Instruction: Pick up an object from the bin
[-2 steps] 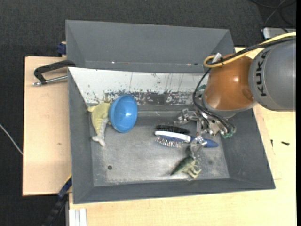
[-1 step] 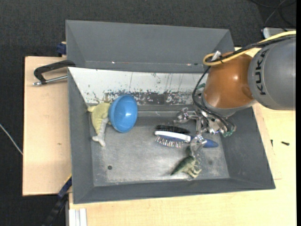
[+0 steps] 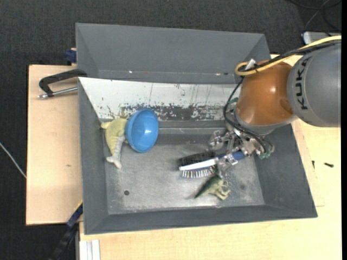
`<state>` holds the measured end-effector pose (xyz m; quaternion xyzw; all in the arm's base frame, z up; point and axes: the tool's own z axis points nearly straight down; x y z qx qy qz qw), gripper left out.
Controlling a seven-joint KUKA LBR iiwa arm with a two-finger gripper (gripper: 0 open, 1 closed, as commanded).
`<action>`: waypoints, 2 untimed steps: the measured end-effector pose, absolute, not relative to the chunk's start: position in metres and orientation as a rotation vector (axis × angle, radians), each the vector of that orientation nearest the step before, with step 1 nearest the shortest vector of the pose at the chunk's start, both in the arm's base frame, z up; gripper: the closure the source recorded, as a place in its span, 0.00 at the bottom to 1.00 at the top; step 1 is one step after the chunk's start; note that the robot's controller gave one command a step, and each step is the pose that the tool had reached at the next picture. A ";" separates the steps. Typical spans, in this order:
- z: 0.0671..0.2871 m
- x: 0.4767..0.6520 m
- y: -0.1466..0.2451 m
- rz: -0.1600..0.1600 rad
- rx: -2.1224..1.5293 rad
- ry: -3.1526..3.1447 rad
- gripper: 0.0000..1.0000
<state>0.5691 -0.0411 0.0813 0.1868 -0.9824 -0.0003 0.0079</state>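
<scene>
My gripper (image 3: 232, 151) hangs low on the bin's right side, under the orange cover, right at the handle end of a black brush with white bristles (image 3: 198, 166). The brush lies on the floor pointing left. Just below it rests a small green toy dinosaur (image 3: 214, 188). Whether the fingers touch the brush I cannot make out.
At the bin's back left, a blue bowl-like ball (image 3: 142, 130) leans against a pale yellow-green soft toy (image 3: 115, 137). The arm and its cables cover the right rear corner of the bin.
</scene>
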 end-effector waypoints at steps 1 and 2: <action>0.110 0.571 -0.040 0.001 0.587 -3.094 1.00; 0.186 0.573 -0.039 0.003 0.587 -3.099 1.00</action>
